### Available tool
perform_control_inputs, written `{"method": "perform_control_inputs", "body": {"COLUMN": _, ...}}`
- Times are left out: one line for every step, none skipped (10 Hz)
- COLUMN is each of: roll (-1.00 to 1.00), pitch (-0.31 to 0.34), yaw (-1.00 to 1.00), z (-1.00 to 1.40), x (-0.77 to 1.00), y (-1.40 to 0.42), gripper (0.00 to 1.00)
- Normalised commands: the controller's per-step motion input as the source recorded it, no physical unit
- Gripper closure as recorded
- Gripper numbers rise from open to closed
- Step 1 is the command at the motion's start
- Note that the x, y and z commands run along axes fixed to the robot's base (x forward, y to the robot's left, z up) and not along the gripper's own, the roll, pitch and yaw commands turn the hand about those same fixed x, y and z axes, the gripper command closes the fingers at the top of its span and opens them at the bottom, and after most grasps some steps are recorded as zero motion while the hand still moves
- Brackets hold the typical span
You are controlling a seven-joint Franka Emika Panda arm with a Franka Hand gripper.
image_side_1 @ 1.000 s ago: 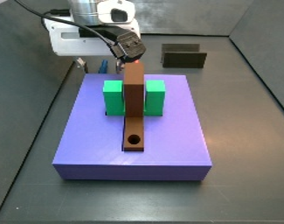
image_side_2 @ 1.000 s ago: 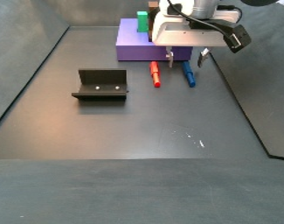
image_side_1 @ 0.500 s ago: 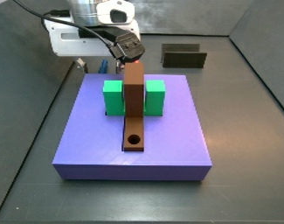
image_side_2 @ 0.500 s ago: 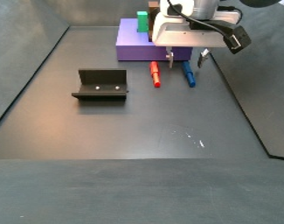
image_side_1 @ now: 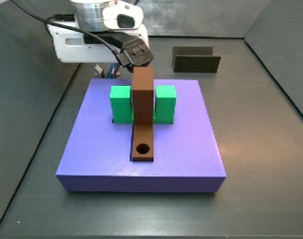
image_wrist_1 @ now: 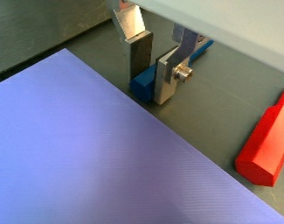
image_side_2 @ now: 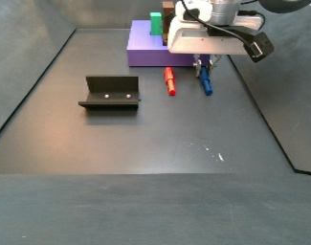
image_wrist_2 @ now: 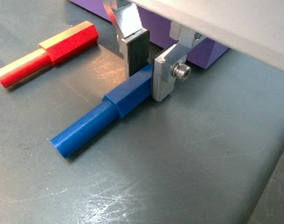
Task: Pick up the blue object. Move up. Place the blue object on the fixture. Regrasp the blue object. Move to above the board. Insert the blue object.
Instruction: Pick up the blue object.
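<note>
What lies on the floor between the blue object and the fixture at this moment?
In a side view, a red peg lies on the floor between the blue object and the fixture; the gripper straddles the blue object's board-side end.

Red peg (image_side_2: 170, 84) lies on the dark floor (image_side_2: 144, 144); nothing touches it.

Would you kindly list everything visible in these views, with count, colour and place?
Board: one, lavender-purple, on the floor.
Green blocks: two, either side of the bar, on the board.
Bar: one, brown, round hole, along the board.
Blue object: one, lying on the floor beside the board, between the jaws.
Red peg: one, on the floor beside the blue one.
Fixture: one, dark, apart on the floor.
Gripper: one, silver, low over the blue object, straddling it.
</note>
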Motion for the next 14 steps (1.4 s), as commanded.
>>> {"method": "perform_control_inputs", "body": {"roll": 0.00, "pitch": 0.000, "yaw": 0.00, "z": 0.00, "x": 0.00, "y": 0.00, "gripper": 1.00}}
{"method": "perform_control_inputs", "body": {"roll": 0.00, "pitch": 0.000, "yaw": 0.00, "z": 0.00, "x": 0.00, "y": 0.00, "gripper": 1.00}}
{"method": "perform_control_inputs", "body": {"roll": 0.00, "pitch": 0.000, "yaw": 0.00, "z": 0.00, "x": 0.00, "y": 0.00, "gripper": 1.00}}
{"method": "perform_control_inputs", "body": {"roll": 0.00, "pitch": 0.000, "yaw": 0.00, "z": 0.00, "x": 0.00, "y": 0.00, "gripper": 1.00}}
{"method": "perform_control_inputs", "body": {"roll": 0.00, "pitch": 0.000, "yaw": 0.00, "z": 0.00, "x": 0.00, "y": 0.00, "gripper": 1.00}}
{"method": "perform_control_inputs", "body": {"roll": 0.00, "pitch": 0.000, "yaw": 0.00, "z": 0.00, "x": 0.00, "y": 0.00, "gripper": 1.00}}
{"method": "perform_control_inputs", "body": {"roll": 0.00, "pitch": 0.000, "yaw": 0.00, "z": 0.00, "x": 0.00, "y": 0.00, "gripper": 1.00}}
{"method": "perform_control_inputs", "body": {"roll": 0.00, "pitch": 0.000, "yaw": 0.00, "z": 0.00, "x": 0.00, "y": 0.00, "gripper": 1.00}}
{"method": "perform_control_inputs", "body": {"roll": 0.00, "pitch": 0.000, "yaw": 0.00, "z": 0.00, "x": 0.00, "y": 0.00, "gripper": 1.00}}
{"method": "perform_control_inputs", "body": {"roll": 0.00, "pitch": 0.000, "yaw": 0.00, "z": 0.00, "x": 0.00, "y": 0.00, "gripper": 1.00}}
{"method": "perform_control_inputs", "body": {"roll": 0.00, "pitch": 0.000, "yaw": 0.00, "z": 0.00, "x": 0.00, "y": 0.00, "gripper": 1.00}}
{"method": "perform_control_inputs", "body": {"roll": 0.00, "pitch": 0.000, "yaw": 0.00, "z": 0.00, "x": 0.00, "y": 0.00, "gripper": 1.00}}
{"method": "perform_control_inputs", "body": {"roll": 0.00, "pitch": 0.000, "yaw": 0.00, "z": 0.00, "x": 0.00, "y": 0.00, "gripper": 1.00}}
{"method": "perform_control_inputs", "body": {"roll": 0.00, "pitch": 0.000, "yaw": 0.00, "z": 0.00, "x": 0.00, "y": 0.00, "gripper": 1.00}}
